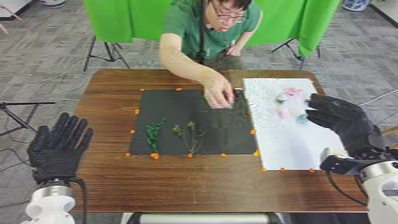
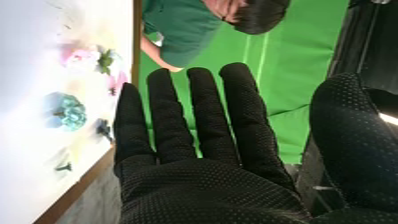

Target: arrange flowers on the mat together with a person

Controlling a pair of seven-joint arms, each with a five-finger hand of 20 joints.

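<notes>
Left hand (image 1: pixel 55 159) and right hand (image 1: pixel 345 120) have released fingers; a person's hand (image 1: pixel 217 91) is over the black mat (image 1: pixel 169 107)

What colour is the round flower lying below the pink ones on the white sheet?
Pale blue-green; the flower shows best in the right wrist view.

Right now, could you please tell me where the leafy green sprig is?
In the head view, the leafy green sprig lies toward the left edge of the black mat, just left of the thin branching stems.
</notes>
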